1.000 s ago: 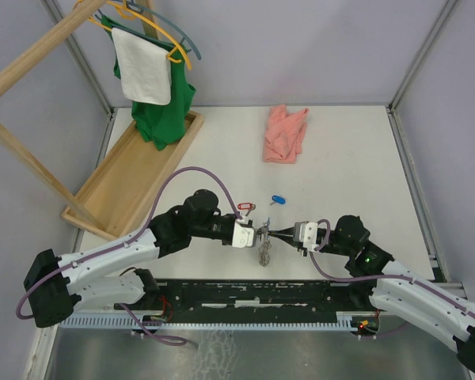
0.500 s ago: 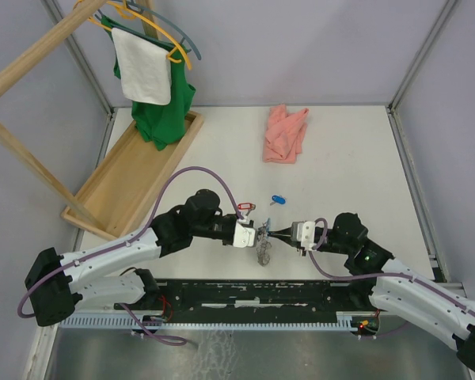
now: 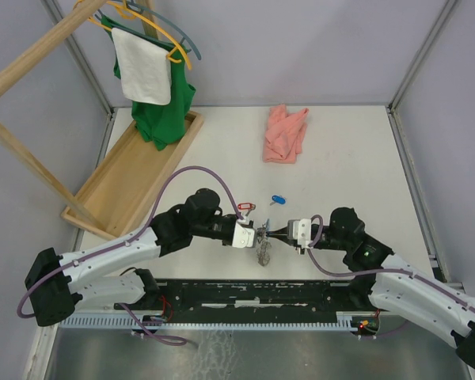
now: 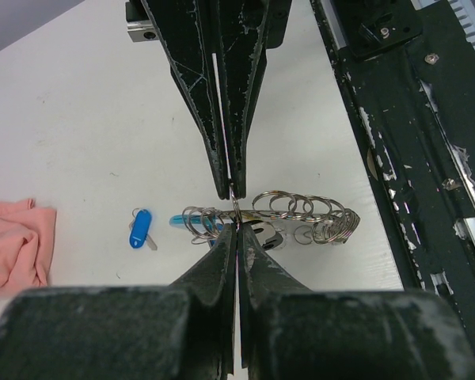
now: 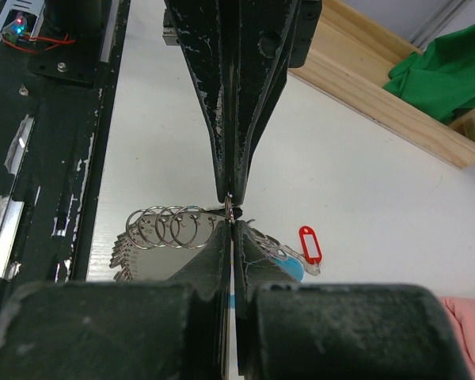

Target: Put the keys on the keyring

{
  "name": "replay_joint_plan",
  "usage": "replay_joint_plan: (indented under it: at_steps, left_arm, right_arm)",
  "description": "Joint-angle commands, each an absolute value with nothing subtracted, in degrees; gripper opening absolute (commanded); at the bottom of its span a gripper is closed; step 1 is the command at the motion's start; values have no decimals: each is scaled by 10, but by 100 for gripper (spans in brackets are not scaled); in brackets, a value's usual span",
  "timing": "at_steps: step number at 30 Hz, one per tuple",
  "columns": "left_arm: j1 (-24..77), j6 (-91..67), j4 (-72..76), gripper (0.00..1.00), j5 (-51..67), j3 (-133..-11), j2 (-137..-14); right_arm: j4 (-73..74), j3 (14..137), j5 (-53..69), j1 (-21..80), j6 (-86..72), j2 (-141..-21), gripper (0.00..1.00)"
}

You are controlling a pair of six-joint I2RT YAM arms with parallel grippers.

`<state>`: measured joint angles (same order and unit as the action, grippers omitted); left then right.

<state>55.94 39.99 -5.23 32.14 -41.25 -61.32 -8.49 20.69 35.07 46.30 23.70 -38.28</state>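
Top external view: two robot arms reach toward each other over the near middle of a white tabletop [image 3: 356, 174]. Their jaws meet tip to tip. Compared with a second ago, the right arm has pushed a little further to the left, so its jaws now sit closer against the left jaws. The left arm has barely moved.

Both pairs of jaws are pressed fully together. Each wrist view shows the two tips pinching one small metal ring from opposite sides. That ring belongs to the keyring [image 3: 264, 252], a cluster of silvery rings that trails from the meeting point toward the near edge. Its light-blue tag [image 4: 178, 220] pokes out beside the rings.

A blue-tagged key [image 3: 278, 199] lies on the tabletop just beyond the jaws. A red-tagged key [image 3: 245, 207] lies near the left arm's wrist. Both are in the same spots as before.

Further back rests a crumpled pink cloth [image 3: 285, 133]. At far left, a wooden tray [image 3: 134, 178] sits under a hanging green garment [image 3: 162, 111].
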Motion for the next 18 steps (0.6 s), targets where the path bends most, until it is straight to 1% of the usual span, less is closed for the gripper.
replay_joint_plan:
  at_steps: [1,7,18]
  left_arm:
    - [563,420,-20,3,378,-449,-595]
    - [563,421,-62,3,390,-473,-598]
    - [563,404,-68,3,402,-506,-617]
  right_arm:
    - [-52,252,363,462,265,-397,1]
    - [3,285,379,463,299,-426,1]
    - [90,340,389,468,363,-472,1]
